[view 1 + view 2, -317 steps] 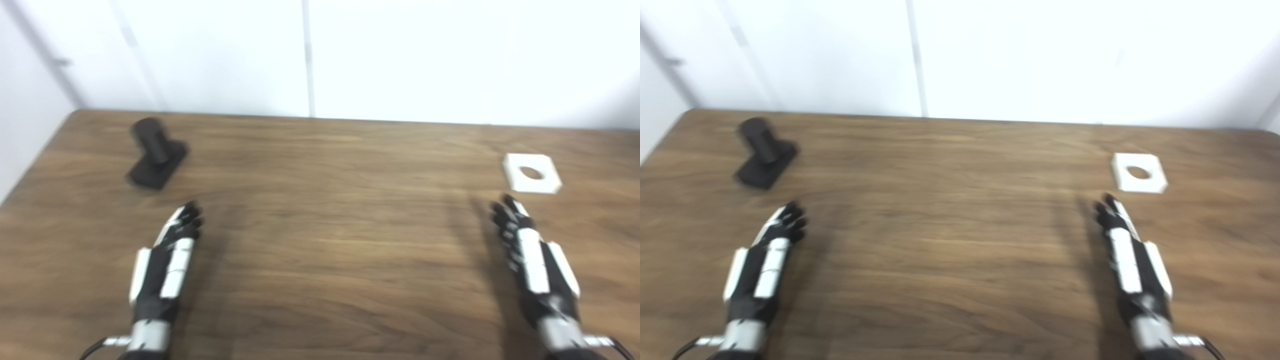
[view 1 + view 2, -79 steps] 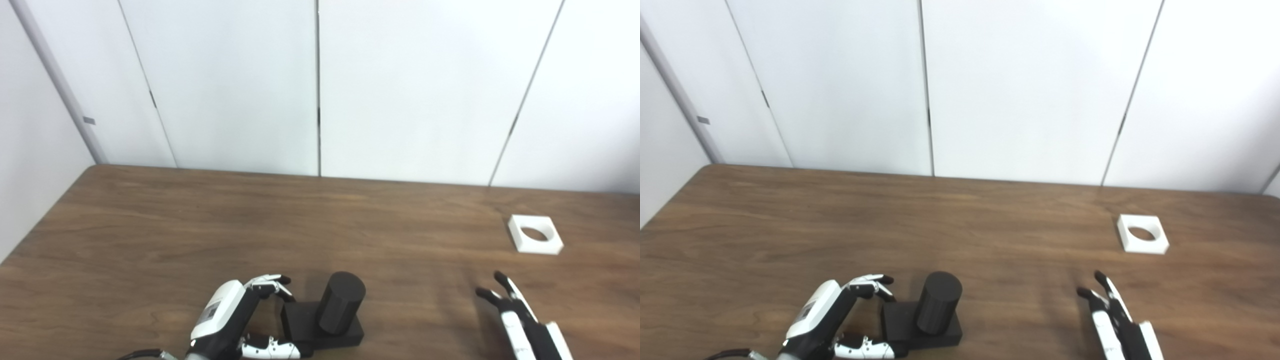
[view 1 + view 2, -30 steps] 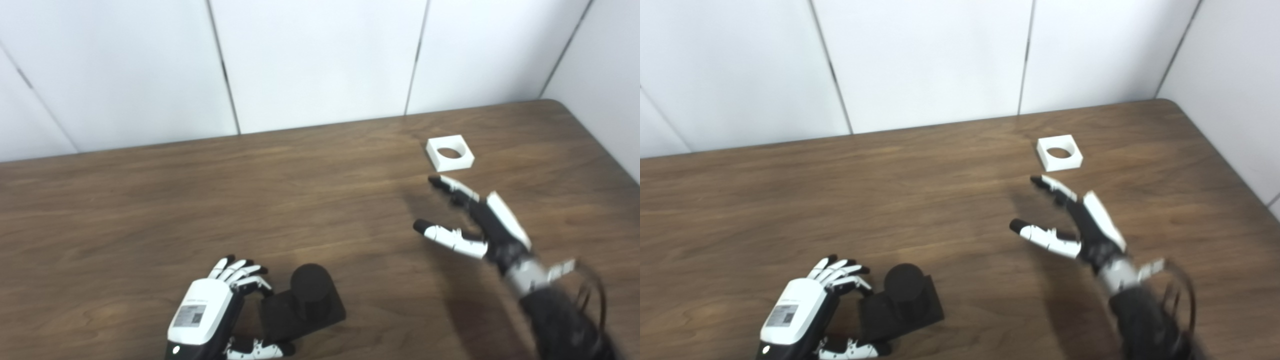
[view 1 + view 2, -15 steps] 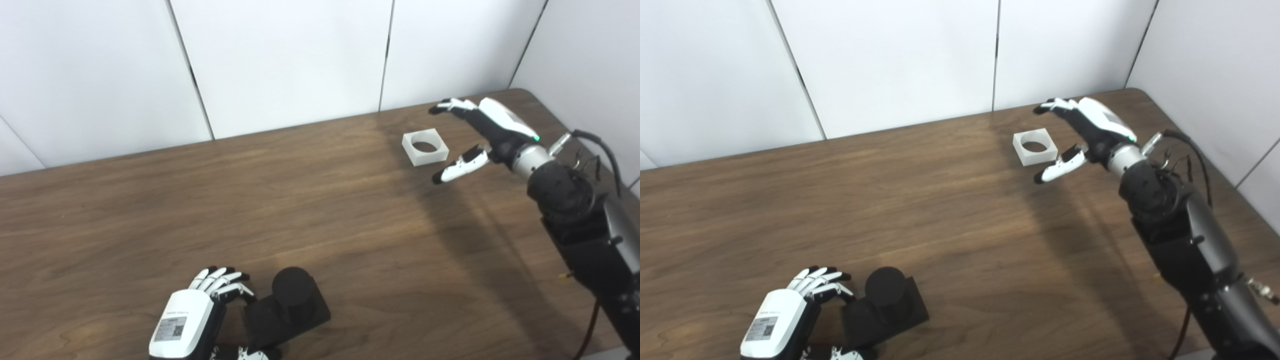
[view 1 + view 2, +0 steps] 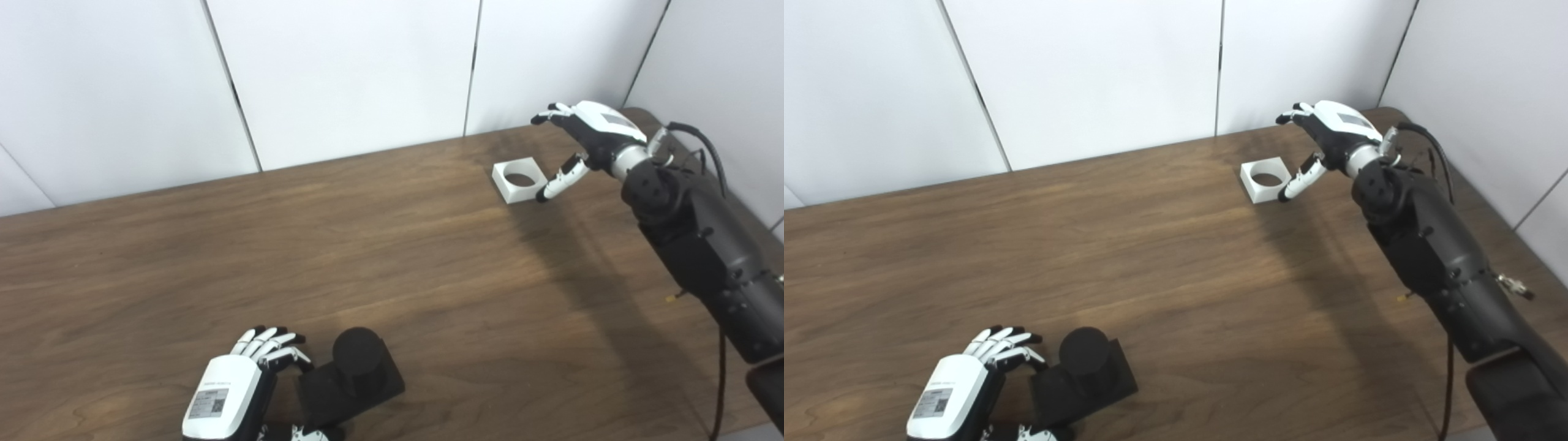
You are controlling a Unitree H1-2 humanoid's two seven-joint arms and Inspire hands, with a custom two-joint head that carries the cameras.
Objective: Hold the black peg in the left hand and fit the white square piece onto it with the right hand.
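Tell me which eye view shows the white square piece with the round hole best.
Left eye view: the white square piece sits right of frame centre, hole unobstructed. The right eye view shows the same piece equally whole, just shifted leftward.

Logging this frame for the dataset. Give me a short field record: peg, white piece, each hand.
peg: upright on its square base, near table edge
white piece: flat on table, far right, hole up
left hand: fingers curled round the base's left side
right hand: open, above and beside the white piece, not gripping it
fitting: not yet done
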